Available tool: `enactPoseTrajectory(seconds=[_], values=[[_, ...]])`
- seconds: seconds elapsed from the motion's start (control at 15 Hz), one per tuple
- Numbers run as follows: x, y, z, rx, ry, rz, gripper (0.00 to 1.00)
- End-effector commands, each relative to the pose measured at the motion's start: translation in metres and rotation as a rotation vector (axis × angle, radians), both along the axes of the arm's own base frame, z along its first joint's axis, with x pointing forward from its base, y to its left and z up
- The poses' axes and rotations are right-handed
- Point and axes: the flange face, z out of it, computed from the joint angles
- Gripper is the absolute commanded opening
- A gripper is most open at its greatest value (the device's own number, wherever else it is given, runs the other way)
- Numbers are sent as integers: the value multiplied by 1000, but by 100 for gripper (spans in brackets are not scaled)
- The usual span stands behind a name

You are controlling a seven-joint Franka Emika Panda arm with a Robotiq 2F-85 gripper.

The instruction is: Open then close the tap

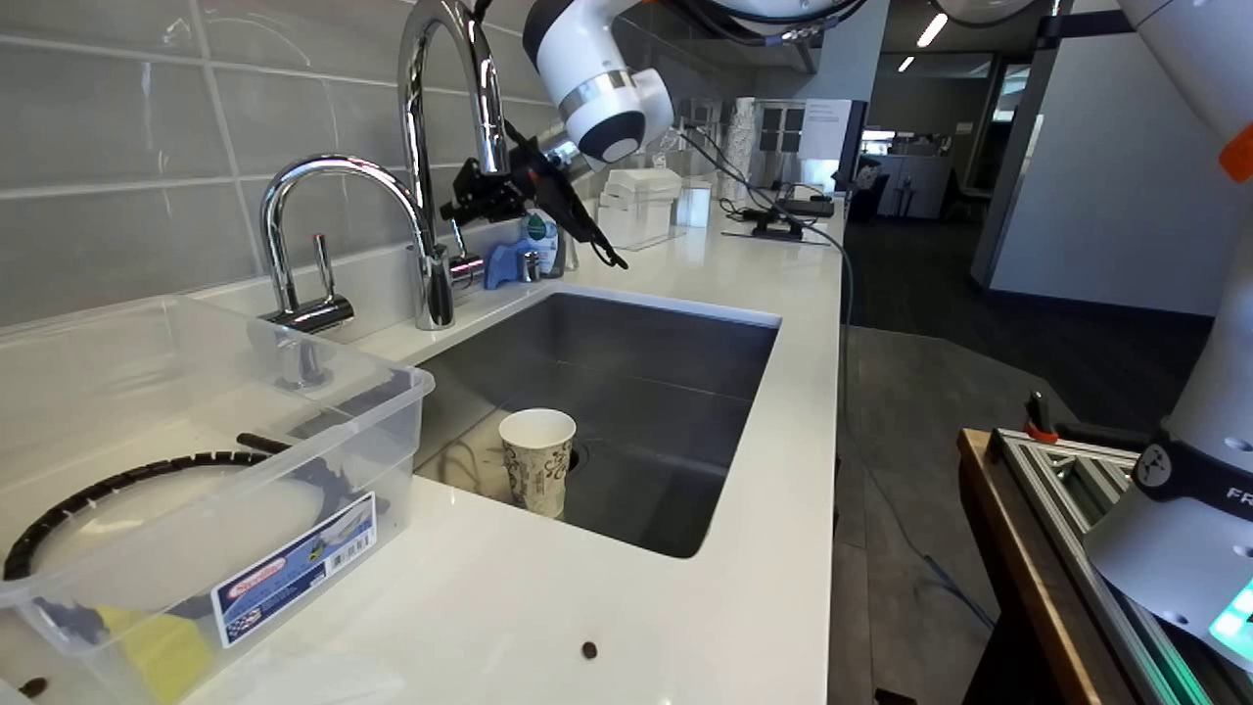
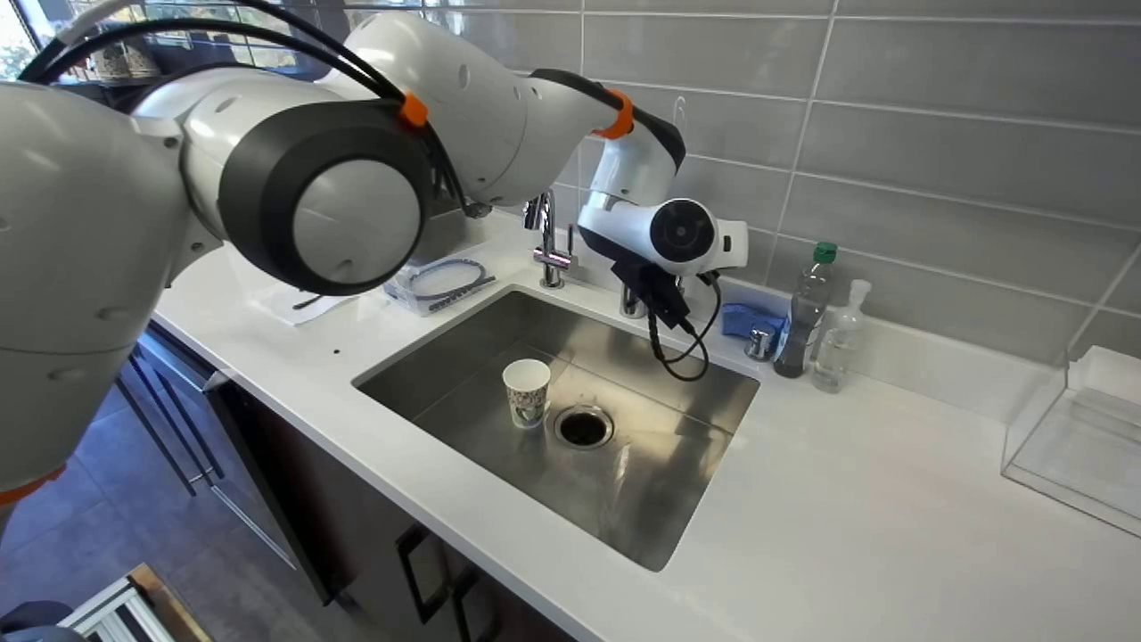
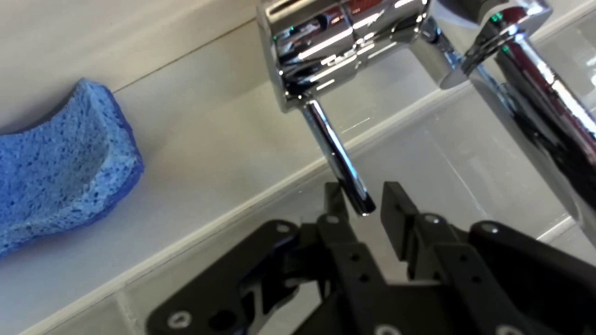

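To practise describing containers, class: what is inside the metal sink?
A patterned paper cup stands upright beside the round drain. The sink floor beneath the cup is covered, so unseen.

Counting one tall chrome gooseneck tap (image 1: 421, 162), one shorter chrome gooseneck tap (image 1: 279, 257), making two! Now spotting two slim clear bottles (image 2: 838, 348), one blue sponge (image 3: 70, 163), one patterned white paper cup (image 2: 527, 394)!

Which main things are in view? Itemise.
Rectangular steel sink: one, grey, in white counter
Patterned paper cup: one, white, in sink
Tall chrome gooseneck tap: one, silver, behind sink
Plastic tub: one, clear, on counter
Shorter chrome gooseneck tap: one, silver, near tub
Curved sponge: one, blue, behind sink
Green-topped bottle: one, greyish, near sponge
White-topped bottle: one, clear, near sponge
Jointed arm: one, white, over counter
Two-fingered claw: one, black, at tall tap's lever
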Motion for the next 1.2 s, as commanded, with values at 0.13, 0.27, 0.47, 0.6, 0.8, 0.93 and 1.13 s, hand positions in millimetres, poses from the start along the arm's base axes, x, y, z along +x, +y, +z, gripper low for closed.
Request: enactPoseTrajectory(seconds=[0.13, 0.27, 0.47, 0.6, 0.8, 0.93, 1.13], values=[[-4, -1, 2, -30, -6, 49, 14], [-6, -2, 2, -43, -4, 56, 16], [-7, -3, 4, -55, -6, 60, 16], [-8, -5, 5, -64, -6, 60, 16], [-10, -9, 5, -71, -5, 54, 14], [-11, -11, 4, -74, -3, 52, 14], [-13, -15, 2, -78, 1, 45, 12]])
